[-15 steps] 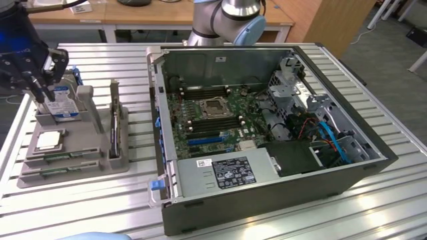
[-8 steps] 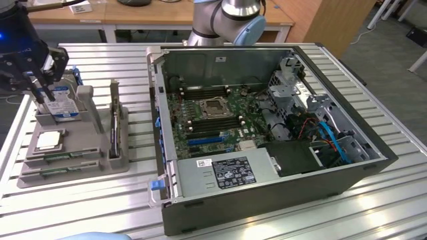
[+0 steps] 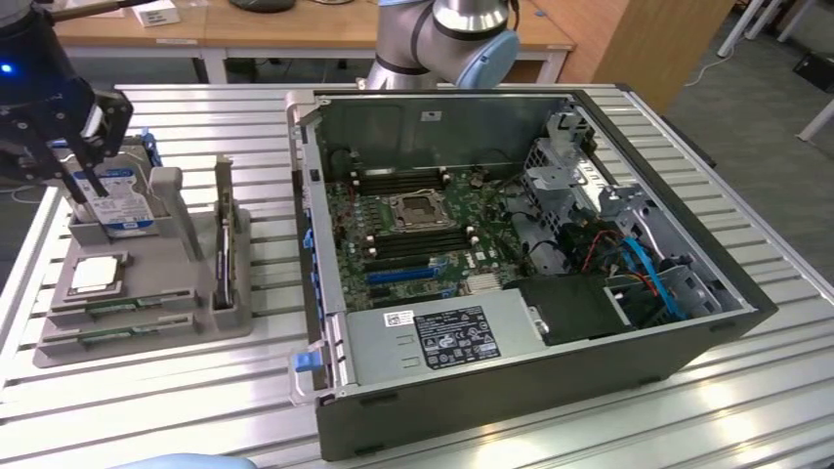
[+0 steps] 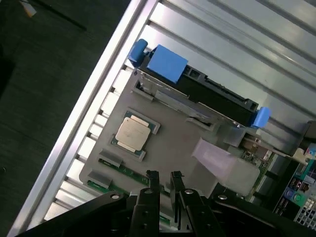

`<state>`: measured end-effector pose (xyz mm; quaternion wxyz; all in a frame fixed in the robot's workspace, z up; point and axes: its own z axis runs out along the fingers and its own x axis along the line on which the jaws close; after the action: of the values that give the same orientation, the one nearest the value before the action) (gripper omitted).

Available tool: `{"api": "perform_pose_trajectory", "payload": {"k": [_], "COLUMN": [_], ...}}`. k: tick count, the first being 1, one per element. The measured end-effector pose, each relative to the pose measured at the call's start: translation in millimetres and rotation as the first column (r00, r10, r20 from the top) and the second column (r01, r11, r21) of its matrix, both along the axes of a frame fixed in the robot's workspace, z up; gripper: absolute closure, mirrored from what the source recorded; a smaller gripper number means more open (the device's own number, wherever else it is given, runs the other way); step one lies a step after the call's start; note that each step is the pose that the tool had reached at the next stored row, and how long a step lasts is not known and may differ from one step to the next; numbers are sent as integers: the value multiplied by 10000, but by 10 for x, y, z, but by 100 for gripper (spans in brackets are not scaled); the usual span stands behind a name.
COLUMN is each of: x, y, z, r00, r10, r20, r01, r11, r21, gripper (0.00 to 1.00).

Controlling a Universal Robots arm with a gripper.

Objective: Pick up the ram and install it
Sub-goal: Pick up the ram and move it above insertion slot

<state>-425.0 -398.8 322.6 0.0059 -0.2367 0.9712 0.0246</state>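
Two ram sticks lie edge-up in slots of a grey holder [image 3: 144, 293]: one ram [image 3: 124, 305] [image 4: 126, 171] and behind it another ram [image 3: 117, 334] [image 4: 96, 186]. My gripper [image 3: 89, 191] [image 4: 164, 177] hangs above the holder's ram end, in front of the blue-labelled hard drive [image 3: 120, 207], well above and apart from the ram sticks. Its two thin fingers stand a little apart, open, with nothing between them. The open computer case [image 3: 339, 371] lies at the exterior view's right, its motherboard [image 3: 404, 230] showing dark memory slots on both sides of the processor socket [image 3: 417, 207].
A square silver processor [image 3: 98, 274] [image 4: 132, 133] sits in the holder between the hard drive and the rams. A card [image 3: 225, 244] stands upright along the holder's side. The slatted metal table [image 3: 156, 410] carries everything. The arm's base [image 3: 443, 44] rises behind the case.
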Motion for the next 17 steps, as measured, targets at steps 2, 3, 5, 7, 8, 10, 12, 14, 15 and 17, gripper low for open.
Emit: {"api": "perform_pose_trajectory", "payload": {"k": [2, 3, 5, 7, 8, 10, 12, 14, 15, 17], "x": [0, 0, 0, 0, 0, 0, 0, 0, 0, 0], "y": [0, 0, 0, 0, 0, 0, 0, 0, 0, 0], "z": [-3, -5, -8, -11, -13, -16, -19, -23, -25, -28], "r00": [9993, 9985, 9959, 9920, 9895, 9834, 9762, 9678, 9631, 9523], "r10": [376, 556, 909, 1266, 1444, 1815, 2168, 2517, 2691, 3052], "r20": [0, 1, 1, 1, 1, 1, 1, 1, 0, 0], "r01": [-376, -556, -909, -1266, -1444, -1815, -2168, -2517, -2691, -3052], "r11": [9993, 9985, 9959, 9920, 9895, 9834, 9762, 9678, 9631, 9523], "r21": [0, 1, 0, 0, 0, 1, 0, 0, 0, 0], "gripper": [76, 76, 76, 76, 76, 76, 76, 76, 76, 76]}}
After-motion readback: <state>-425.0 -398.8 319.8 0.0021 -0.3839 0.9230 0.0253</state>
